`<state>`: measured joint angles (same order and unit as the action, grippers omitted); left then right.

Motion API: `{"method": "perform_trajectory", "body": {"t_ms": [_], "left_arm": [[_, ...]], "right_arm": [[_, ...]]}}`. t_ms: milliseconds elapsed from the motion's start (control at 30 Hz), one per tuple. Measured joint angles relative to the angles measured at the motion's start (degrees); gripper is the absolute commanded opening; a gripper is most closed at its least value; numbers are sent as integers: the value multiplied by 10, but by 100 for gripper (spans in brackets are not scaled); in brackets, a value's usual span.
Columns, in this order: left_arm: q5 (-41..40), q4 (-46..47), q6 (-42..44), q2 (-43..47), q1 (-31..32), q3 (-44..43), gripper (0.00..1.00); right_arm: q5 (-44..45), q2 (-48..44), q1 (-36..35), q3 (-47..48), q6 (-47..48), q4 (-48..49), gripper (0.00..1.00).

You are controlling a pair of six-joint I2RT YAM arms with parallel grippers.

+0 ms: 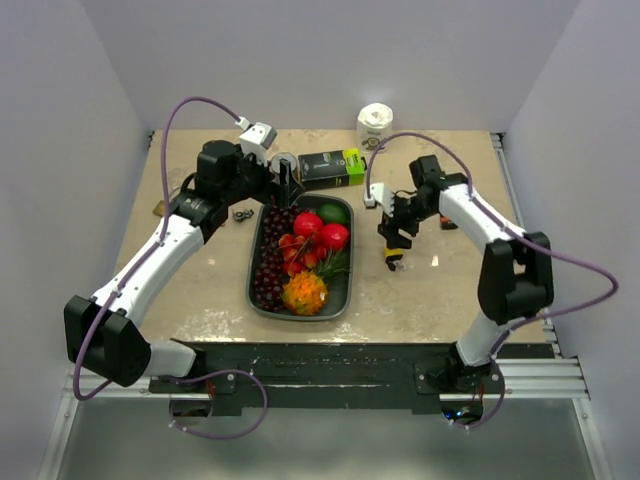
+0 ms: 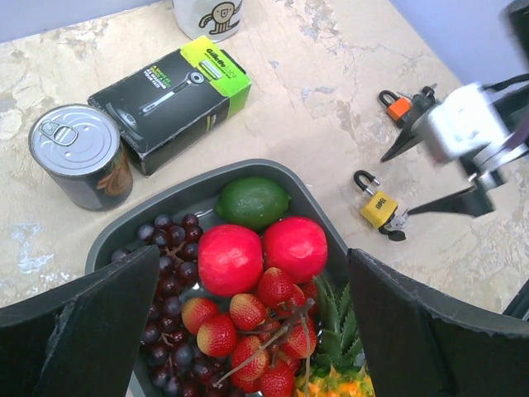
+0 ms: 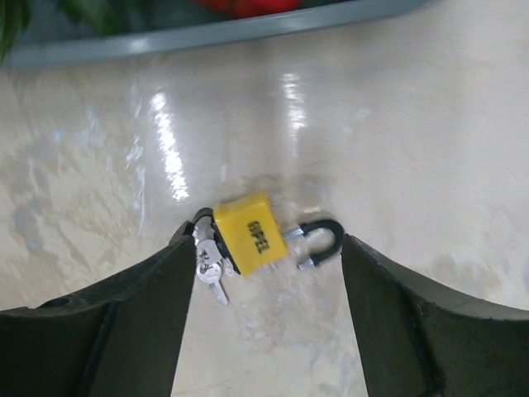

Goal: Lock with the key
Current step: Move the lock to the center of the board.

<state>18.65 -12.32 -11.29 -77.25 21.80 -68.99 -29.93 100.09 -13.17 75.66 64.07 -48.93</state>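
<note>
Straddling the padlock with the right gripper, jaws well apart, gripping nothing. Lying flat on the table near the tray, shackle seemingly sprung open, key seated in the base close by one finger. Best done by pinching the body across its flat sides, keeping key and shackle clear, pressing the shackle home, then turning the key. Hovering over the fruit with the left gripper, fully open and empty; could steady the body.
</note>
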Motion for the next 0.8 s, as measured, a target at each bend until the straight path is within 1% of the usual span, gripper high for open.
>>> {"method": "perform_trajectory", "body": {"t_ms": [133,233,267,300,367,567,800], "left_arm": [[-8,-2,0,7,0,0,99],[-16,-3,0,16,0,2,99],[-17,-4,0,18,0,2,99],[-20,-4,-1,20,0,2,99],[-22,-7,-1,20,0,2,99],[-8,-22,-7,19,0,2,99],[-8,-26,-18,18,0,2,99]], "right_arm": [[35,-117,14,-51,-198,92,72],[75,-172,17,-86,-318,132,73],[87,-183,17,-98,-355,142,75],[97,-189,17,-108,-381,149,81],[121,-198,17,-134,-442,163,84],[169,-188,14,-168,-540,181,87],[219,-129,-2,-172,-593,215,86]]}}
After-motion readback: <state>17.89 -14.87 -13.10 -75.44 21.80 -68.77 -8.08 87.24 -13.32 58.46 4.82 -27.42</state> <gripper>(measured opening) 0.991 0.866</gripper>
